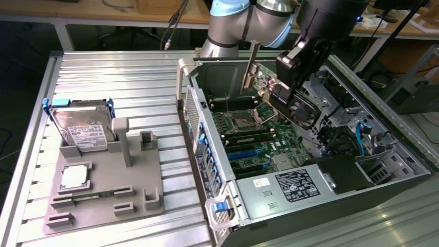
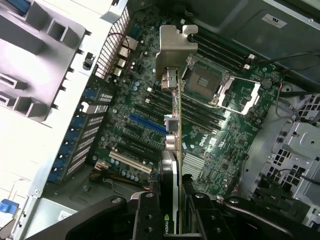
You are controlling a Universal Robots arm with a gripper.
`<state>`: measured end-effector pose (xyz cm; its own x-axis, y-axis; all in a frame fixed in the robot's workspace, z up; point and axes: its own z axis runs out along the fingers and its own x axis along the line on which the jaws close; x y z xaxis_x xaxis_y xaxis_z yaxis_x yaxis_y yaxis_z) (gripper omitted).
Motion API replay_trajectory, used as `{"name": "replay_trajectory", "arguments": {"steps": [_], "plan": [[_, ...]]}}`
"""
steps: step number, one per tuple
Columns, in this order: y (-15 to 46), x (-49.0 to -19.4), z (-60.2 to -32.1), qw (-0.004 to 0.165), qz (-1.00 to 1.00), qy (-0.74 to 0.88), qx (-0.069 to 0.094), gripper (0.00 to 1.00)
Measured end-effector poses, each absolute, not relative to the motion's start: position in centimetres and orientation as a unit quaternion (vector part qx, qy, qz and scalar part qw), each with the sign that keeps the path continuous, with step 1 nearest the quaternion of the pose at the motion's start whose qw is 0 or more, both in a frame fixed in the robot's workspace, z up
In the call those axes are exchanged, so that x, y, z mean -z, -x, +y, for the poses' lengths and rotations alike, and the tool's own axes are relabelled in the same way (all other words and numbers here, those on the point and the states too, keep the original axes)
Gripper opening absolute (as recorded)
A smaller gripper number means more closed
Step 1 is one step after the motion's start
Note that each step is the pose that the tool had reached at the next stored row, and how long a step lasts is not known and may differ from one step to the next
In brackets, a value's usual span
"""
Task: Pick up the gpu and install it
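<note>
The gpu (image 1: 264, 82) hangs tilted over the open computer case (image 1: 205, 154). Its silver end bracket (image 1: 250, 64) points up toward the back. My gripper (image 1: 293, 82) is shut on the card near its black fan. In the wrist view the gpu (image 2: 175, 115) is seen edge-on, held between my two black fingers (image 2: 147, 215). Its bracket (image 2: 172, 50) is at the end farthest from the gripper (image 2: 172, 205). The card floats above the green motherboard (image 2: 215, 130), over the expansion slots and near a blue slot (image 2: 147, 125), and touches neither.
On the exterior view's left a grey holder (image 1: 137, 180) carries a silver hard drive (image 1: 86, 128), a processor chip (image 1: 74, 176) and a memory stick (image 1: 89, 194). Inside the case lie the CPU socket (image 1: 243, 121), a power supply (image 1: 291, 186) and cables (image 1: 363, 136).
</note>
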<state>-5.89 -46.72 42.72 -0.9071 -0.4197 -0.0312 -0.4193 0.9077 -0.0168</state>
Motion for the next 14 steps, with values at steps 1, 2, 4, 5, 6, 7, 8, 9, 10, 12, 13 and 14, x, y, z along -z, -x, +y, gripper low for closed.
{"name": "replay_trajectory", "arguments": {"steps": [1,2,4,5,6,7,8,9,10,12,13,14], "plan": [[5.75,-42.72,-46.72,0.017,0.976,0.215,0.005,0.27],[5.64,-42.72,-46.72,0.017,0.976,0.215,0.005,0.27],[5.52,-42.73,-46.73,0.017,0.976,0.216,0.005,0.27],[5.52,-42.73,-46.73,0.017,0.976,0.216,0.005,0.27],[5.52,-42.72,-46.72,0.017,0.976,0.216,0.005,0.27],[5.52,-42.72,-46.72,0.017,0.976,0.216,0.005,0.27],[5.51,-42.72,-46.72,0.017,0.976,0.216,0.005,0.27],[5.48,-42.72,-46.73,0.017,0.976,0.216,0.003,0.27],[5.42,-42.72,-46.73,0.017,0.976,0.216,0.001,0.27],[5.0,-42.72,-46.74,0.011,0.976,0.215,-0.006,0.27],[4.91,-42.72,-46.74,0.01,0.976,0.216,-0.007,0.27],[4.81,-42.72,-46.74,0.008,0.976,0.216,-0.008,0.27]]}}
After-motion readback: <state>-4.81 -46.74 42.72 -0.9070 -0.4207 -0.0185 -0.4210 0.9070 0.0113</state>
